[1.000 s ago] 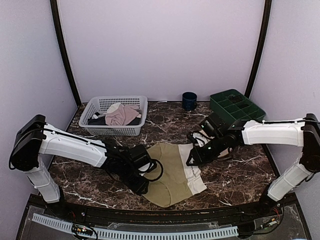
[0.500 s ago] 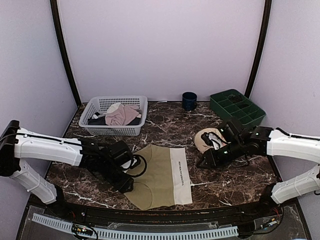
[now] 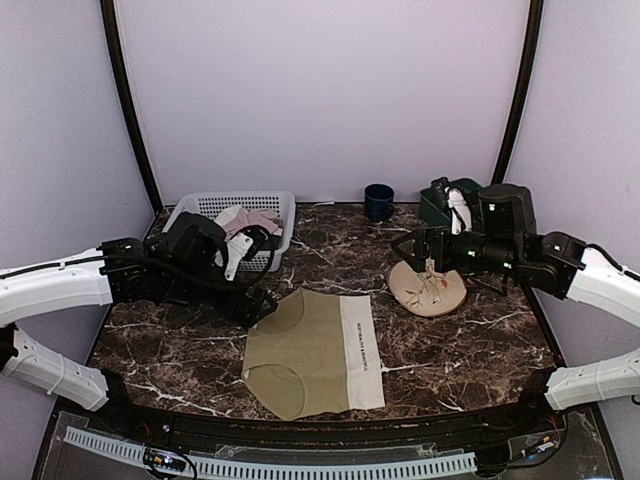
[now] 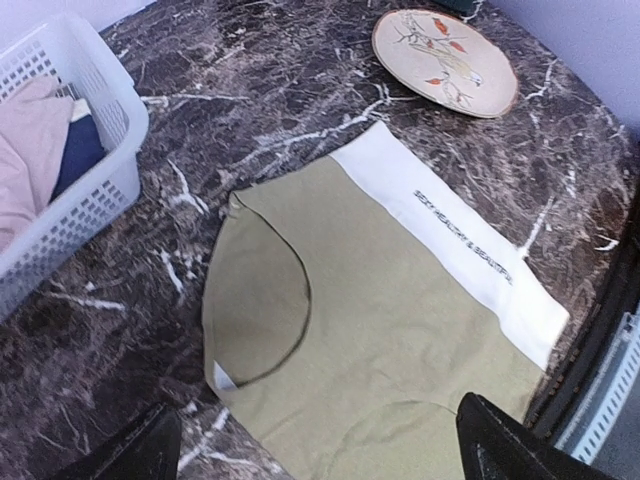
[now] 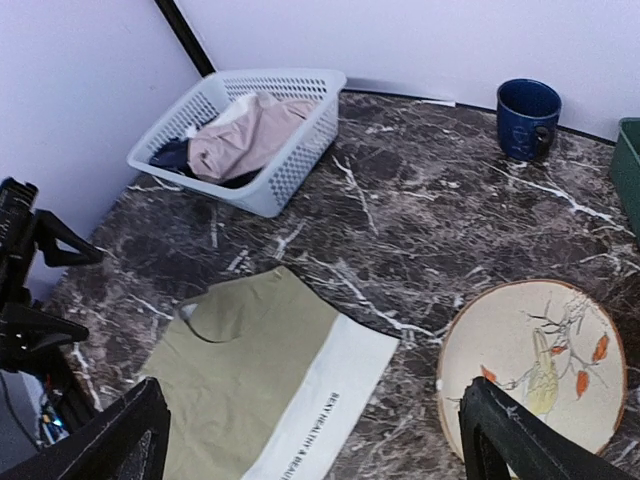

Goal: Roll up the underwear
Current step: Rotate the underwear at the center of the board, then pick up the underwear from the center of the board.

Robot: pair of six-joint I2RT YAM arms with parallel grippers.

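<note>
Olive underwear lies spread flat on the marble table between two robot arms. Its cream waistband is turned toward the right arm, and its lower hem sits close to the table's near edge. The left gripper hangs above the leg side of the cloth, fingers splayed wide with nothing between them. The right gripper hovers near the painted plate, equally wide and equally empty.

No roll has been started, and the hazards lie in the first pinch. The fabric looks thin and sits flush on polished stone, so descending fingers may skid over it, bunch it, or catch only one layer. A roll begun from a crooked edge would likely wind into a cone rather than a tidy cylinder. A pull toward the robot could drag the hem off the table.

The plate rests near the waistband's far corner, where a sweeping right arm could knock it. The laundry basket stands just behind the left arm. Soft cloth also tends to spring loose once released.
</note>
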